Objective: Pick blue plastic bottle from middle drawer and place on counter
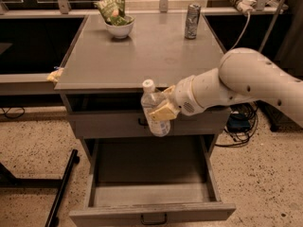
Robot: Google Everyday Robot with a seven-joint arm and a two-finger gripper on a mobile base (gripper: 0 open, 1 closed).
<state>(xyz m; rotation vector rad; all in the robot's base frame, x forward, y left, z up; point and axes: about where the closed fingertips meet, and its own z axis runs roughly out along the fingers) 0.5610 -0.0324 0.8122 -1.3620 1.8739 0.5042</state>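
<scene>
My gripper (160,109) is shut on the blue plastic bottle (155,109), a clear bottle with a white cap. I hold it upright in the air in front of the cabinet. Its cap is about level with the front edge of the counter (142,56). The middle drawer (151,183) stands pulled out below the bottle, and its tray holds nothing I can see. My white arm (246,84) reaches in from the right.
A white bowl with a green snack bag (116,18) stands at the counter's back left. A metal drink can (191,21) stands at the back right. A black stand leg (61,193) lies on the floor at the left. Cables hang at the right.
</scene>
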